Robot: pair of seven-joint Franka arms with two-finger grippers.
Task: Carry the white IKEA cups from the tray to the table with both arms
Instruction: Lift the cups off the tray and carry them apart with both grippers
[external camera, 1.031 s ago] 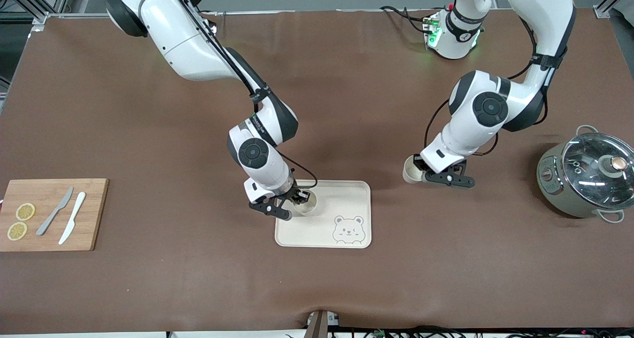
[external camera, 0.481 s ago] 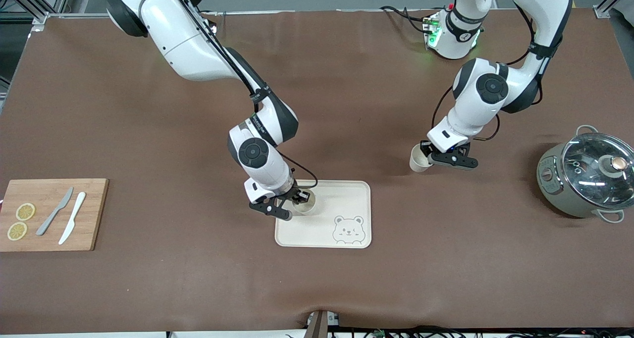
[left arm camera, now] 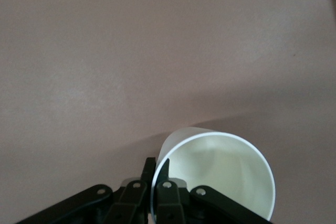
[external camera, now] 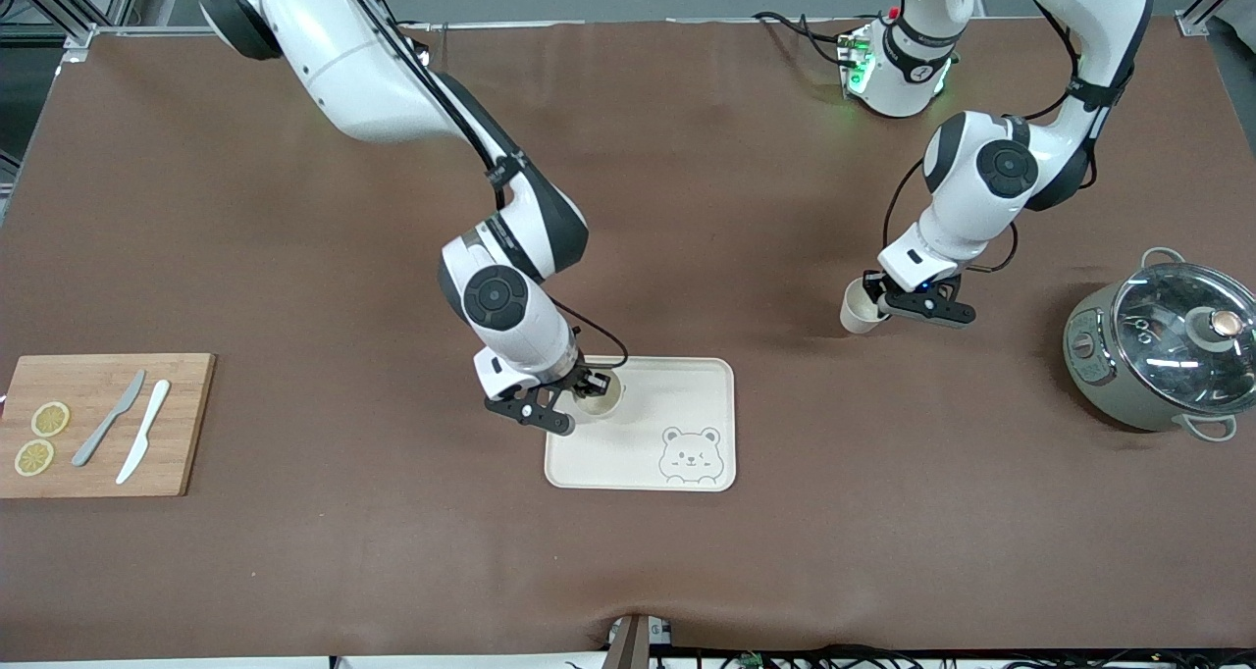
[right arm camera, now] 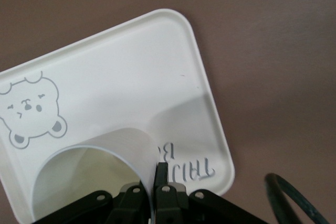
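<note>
Cream cups sit in both claws. Right claw [external camera: 577,400] pinches one cup [external camera: 597,403] by its rim over the tray [external camera: 687,394], at the corner away from the bear face. Left claw [external camera: 888,299] clamps the other cup [external camera: 860,308], tilted, over bare brown worktop [external camera: 294,257] near the pot [external camera: 1163,348].

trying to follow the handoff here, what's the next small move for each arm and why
Probably: the left gripper, jaws shut on one cup's rim over the bare table, lowers it there, while the right gripper, jaws shut on the other cup over the tray, carries it clear of the tray's rim.
</note>
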